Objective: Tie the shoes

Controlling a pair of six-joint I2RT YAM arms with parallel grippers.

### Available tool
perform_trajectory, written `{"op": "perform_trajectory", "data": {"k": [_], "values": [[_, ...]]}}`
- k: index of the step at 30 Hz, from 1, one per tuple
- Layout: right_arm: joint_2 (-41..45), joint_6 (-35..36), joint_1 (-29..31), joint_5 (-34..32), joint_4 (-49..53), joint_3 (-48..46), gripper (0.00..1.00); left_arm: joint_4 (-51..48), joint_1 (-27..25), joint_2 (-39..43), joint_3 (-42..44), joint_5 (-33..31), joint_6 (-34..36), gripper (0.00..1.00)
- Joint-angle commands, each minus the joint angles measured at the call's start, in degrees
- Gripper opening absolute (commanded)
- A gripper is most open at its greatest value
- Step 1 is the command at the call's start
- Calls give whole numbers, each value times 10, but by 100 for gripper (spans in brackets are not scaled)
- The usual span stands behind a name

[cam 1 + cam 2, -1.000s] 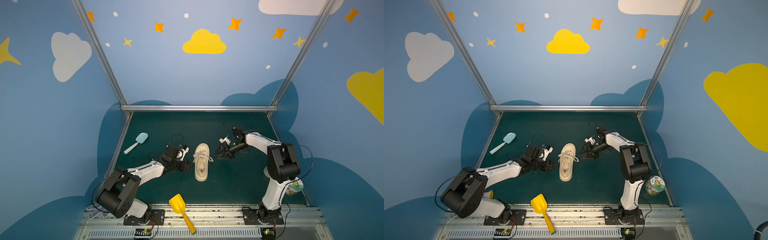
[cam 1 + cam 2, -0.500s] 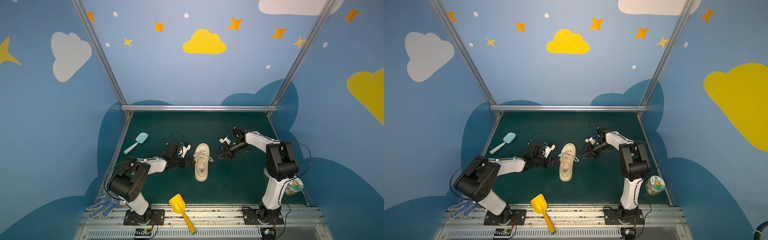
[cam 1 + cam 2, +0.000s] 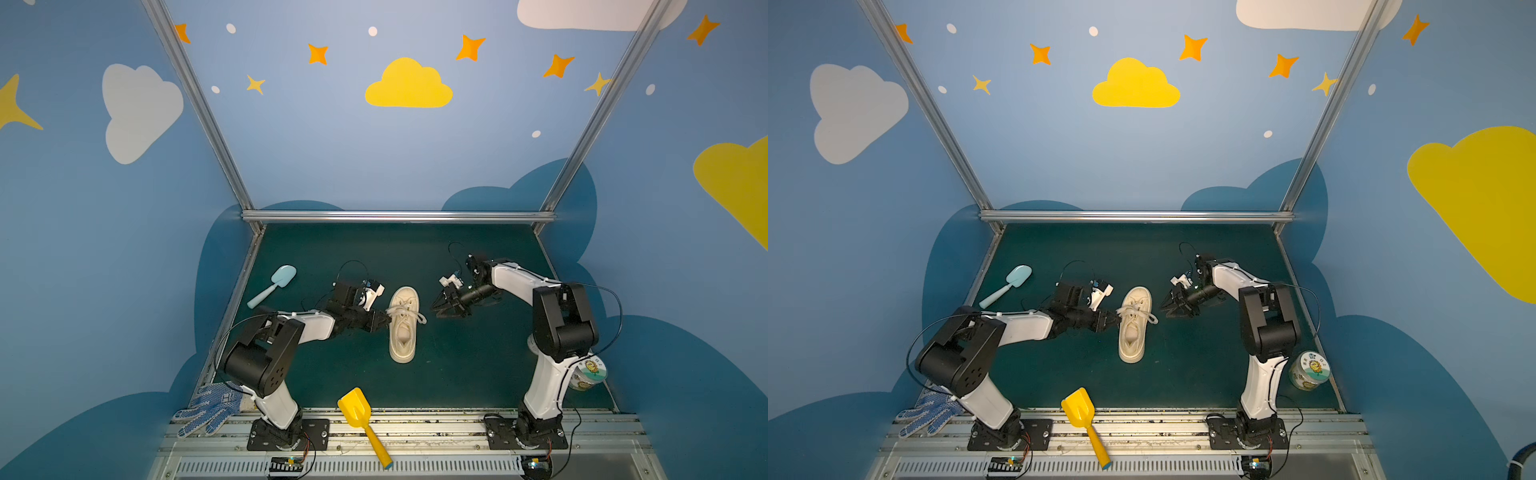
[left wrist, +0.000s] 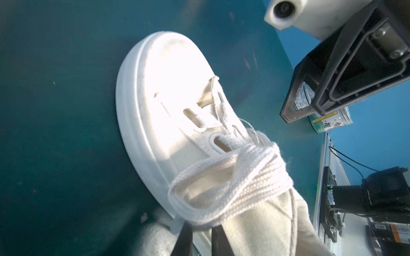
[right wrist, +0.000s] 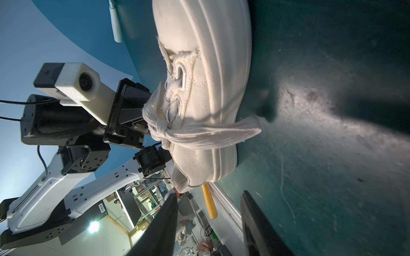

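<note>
The shoes are a single cream sneaker [image 3: 402,328] [image 3: 1133,328] lying mid-mat, toe toward the back wall, its laces [image 4: 224,177] crossed in a loose knot with loops to both sides. My left gripper [image 3: 384,322] [image 3: 1115,321] presses against the shoe's left side. In the left wrist view its jaws [image 4: 200,230] stand narrow, pinched on the end of the left lace loop. My right gripper [image 3: 436,309] [image 3: 1165,308] hovers open just right of the shoe, level with the right lace end [image 5: 233,130]. Nothing is between its fingers [image 5: 168,212].
A yellow toy shovel [image 3: 361,419] lies at the front edge across the rail. A pale blue scoop [image 3: 274,284] rests at the back left. A blue-dotted glove [image 3: 212,405] lies by the left arm's base. A round jar [image 3: 1308,370] stands beside the right arm's base.
My left gripper has moved right up to the shoe's laces and its jaws have closed in. The left arm swung, uncovering the glove. The right gripper has barely moved.
</note>
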State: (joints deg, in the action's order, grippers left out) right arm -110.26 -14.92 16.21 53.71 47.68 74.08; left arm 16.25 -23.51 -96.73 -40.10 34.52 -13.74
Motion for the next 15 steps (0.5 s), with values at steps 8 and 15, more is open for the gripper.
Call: {"op": "perform_trajectory", "data": {"k": [8, 15], "values": [[-17, 12, 12, 7, 21, 38, 45, -96, -13, 86, 6, -27, 52, 12], [-28, 8, 19, 9, 21, 47, 45, -124, -18, 111, 17, -60, 66, 22]]}}
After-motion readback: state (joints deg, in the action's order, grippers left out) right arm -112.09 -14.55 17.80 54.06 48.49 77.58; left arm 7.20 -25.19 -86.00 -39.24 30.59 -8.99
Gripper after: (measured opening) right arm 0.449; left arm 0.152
